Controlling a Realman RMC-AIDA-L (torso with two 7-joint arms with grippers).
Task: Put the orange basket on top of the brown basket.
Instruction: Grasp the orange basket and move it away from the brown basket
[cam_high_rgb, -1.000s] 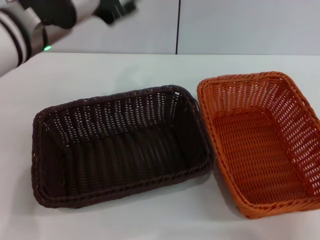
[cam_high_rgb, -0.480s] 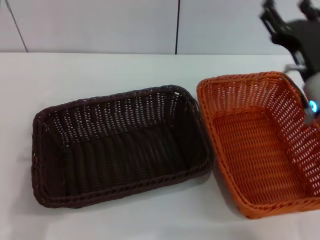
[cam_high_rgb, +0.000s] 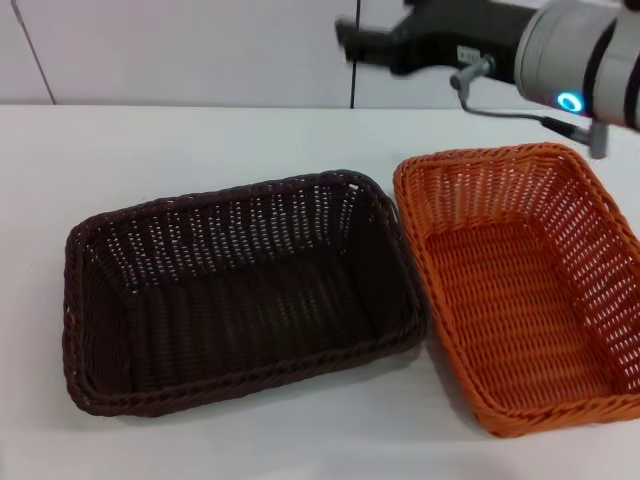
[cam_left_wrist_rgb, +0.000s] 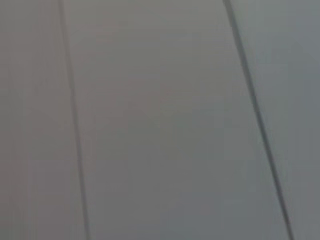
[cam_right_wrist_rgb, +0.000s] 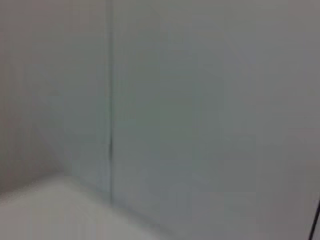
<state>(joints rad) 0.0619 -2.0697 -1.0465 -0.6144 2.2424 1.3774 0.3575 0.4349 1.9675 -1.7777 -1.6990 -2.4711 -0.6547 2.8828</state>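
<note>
The orange basket sits empty on the white table at the right, its right edge cut off by the head view. The brown basket sits empty beside it at the left, their rims nearly touching. My right gripper is high at the back, above and behind the gap between the two baskets, and points left. It touches neither basket. My left arm is out of view. The left wrist view shows only wall, the right one wall and a bit of table.
A pale panelled wall with a dark vertical seam stands behind the table. The right arm's grey forearm with a blue light hangs over the orange basket's far rim. Bare table lies behind and in front of the baskets.
The left arm left the top left of the head view. The right arm came in at the top right and swung its gripper leftward. The baskets have not moved.
</note>
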